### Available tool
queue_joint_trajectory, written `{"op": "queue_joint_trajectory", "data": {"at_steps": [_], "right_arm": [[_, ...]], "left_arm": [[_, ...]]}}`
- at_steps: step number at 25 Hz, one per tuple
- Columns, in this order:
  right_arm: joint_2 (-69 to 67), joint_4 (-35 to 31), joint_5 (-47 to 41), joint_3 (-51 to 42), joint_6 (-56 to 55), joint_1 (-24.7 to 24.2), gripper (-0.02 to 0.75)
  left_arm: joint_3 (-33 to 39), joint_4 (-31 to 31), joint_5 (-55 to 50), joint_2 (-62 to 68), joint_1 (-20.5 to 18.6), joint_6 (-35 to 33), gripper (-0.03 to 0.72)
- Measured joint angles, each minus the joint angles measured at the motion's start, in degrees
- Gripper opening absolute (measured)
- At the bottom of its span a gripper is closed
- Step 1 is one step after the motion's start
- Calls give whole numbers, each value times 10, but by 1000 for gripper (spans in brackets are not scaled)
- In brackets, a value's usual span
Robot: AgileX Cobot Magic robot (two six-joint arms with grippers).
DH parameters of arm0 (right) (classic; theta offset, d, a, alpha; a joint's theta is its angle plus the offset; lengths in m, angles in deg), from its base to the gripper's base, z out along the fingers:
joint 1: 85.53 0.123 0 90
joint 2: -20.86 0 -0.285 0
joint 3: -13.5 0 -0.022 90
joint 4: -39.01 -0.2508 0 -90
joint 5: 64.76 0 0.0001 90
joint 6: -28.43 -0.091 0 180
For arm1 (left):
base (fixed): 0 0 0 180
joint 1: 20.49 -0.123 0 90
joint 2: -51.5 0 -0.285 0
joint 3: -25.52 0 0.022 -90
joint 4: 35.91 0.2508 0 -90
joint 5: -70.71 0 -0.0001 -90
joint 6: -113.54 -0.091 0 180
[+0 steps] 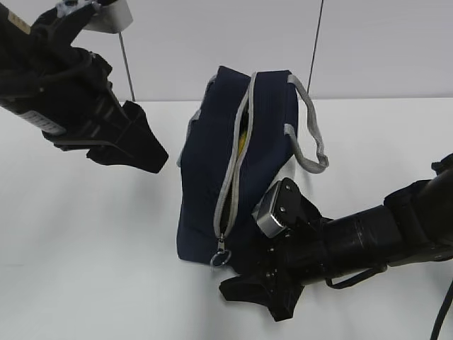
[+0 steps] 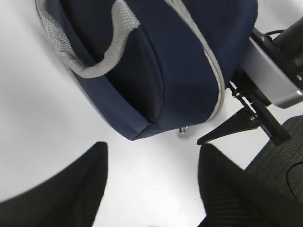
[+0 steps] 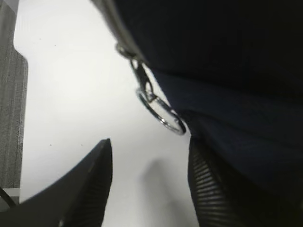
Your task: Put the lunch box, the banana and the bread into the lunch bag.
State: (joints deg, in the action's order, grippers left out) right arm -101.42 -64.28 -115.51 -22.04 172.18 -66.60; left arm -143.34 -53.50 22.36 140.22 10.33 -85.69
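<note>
The navy lunch bag (image 1: pixel 212 184) stands upright mid-table with its grey zipper (image 1: pixel 230 177) open. A yellow sliver (image 1: pixel 243 139), seemingly the banana, shows through the gap near the top. The lunch box and the bread are hidden or out of view. My right gripper (image 1: pixel 258 297) is open and empty, low at the bag's front corner beside the metal ring pull (image 1: pixel 221 257). In the right wrist view the ring pull (image 3: pixel 161 113) hangs just beyond my open gripper (image 3: pixel 149 153). My left gripper (image 1: pixel 145 152) hovers open and empty to the bag's left. Its wrist view shows the bag (image 2: pixel 165 71) beyond the gripper (image 2: pixel 151 151).
The grey webbing handles (image 1: pixel 311 134) hang off the bag's right side. Two thin poles (image 1: pixel 126 64) rise behind the white table (image 1: pixel 92 241). The table's edge and grey floor (image 2: pixel 279 156) show beyond the right arm in the left wrist view.
</note>
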Motion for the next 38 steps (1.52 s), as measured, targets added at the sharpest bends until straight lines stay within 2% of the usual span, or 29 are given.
{"op": "queue_joint_trajectory", "data": {"at_steps": [10, 30, 38], "right_arm": [[0, 0, 9, 16, 0, 0, 387], [0, 1, -42, 16, 0, 0, 384], [0, 8, -60, 16, 0, 0, 311]], "left_arm": [[0, 0, 0, 0, 0, 0, 424], [0, 1, 0, 0, 0, 0, 417], [0, 1, 0, 0, 0, 0, 414]]}}
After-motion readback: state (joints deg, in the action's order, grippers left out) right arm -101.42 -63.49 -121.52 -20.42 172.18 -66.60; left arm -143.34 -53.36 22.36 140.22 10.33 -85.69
